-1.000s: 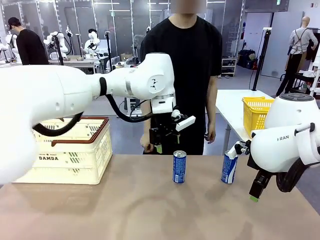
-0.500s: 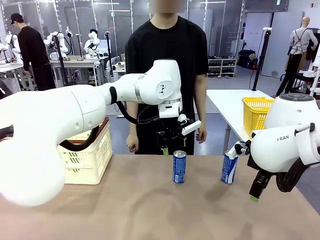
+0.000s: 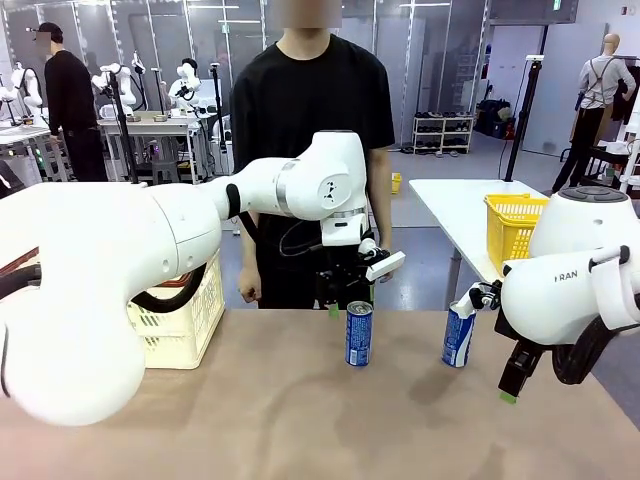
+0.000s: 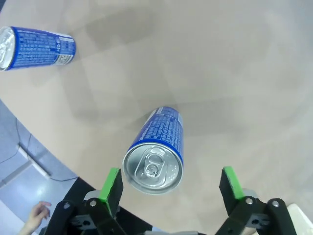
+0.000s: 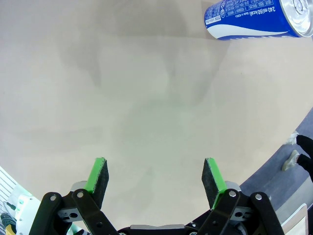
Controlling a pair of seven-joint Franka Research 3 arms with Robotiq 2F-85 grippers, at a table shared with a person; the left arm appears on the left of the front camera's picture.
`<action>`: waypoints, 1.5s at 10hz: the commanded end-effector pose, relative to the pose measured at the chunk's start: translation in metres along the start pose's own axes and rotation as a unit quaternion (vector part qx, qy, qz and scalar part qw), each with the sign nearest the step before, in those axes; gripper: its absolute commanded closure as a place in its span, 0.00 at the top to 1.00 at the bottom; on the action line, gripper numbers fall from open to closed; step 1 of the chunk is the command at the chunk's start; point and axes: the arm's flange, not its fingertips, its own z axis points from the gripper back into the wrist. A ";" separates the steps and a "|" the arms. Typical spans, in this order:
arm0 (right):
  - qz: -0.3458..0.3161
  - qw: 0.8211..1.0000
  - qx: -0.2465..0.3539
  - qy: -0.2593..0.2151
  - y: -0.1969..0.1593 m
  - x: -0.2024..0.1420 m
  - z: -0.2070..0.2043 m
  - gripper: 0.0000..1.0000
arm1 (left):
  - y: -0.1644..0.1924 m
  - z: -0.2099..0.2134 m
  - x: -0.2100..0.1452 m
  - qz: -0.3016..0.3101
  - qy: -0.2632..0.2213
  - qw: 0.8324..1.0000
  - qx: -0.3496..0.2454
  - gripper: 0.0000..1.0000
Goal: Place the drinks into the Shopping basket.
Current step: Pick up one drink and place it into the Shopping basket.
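**Barely begun: both cans out of the basket**

Two blue drinks stand on the surface (image 3: 300, 420): the centre can (image 3: 359, 334) and the three o'clock can (image 3: 459, 335). The left pincer (image 4: 170, 185) hangs spread over the centre can, gripping nothing. The right pincer (image 5: 155, 178), also spread, hovers empty. The Shopping basket (image 3: 190, 325) sits at nine o'clock, its inside hidden by the left arm (image 3: 120, 260).

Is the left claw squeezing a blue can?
No, the left gripper is open, its green pads clear on either side of the blue can below.
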 end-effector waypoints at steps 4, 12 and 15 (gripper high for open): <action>0.000 1.000 -0.001 0.002 0.000 -0.001 0.001 0.96 | 0.081 0.003 -0.019 -0.018 -0.019 1.000 -0.003 1.00; 0.000 1.000 -0.001 0.002 0.000 -0.001 0.001 0.96 | 0.097 -0.016 -0.023 -0.014 -0.041 0.999 0.009 0.94; 0.000 1.000 -0.001 0.002 0.000 -0.001 0.001 0.96 | 0.096 -0.020 -0.026 -0.012 -0.042 0.999 -0.001 0.69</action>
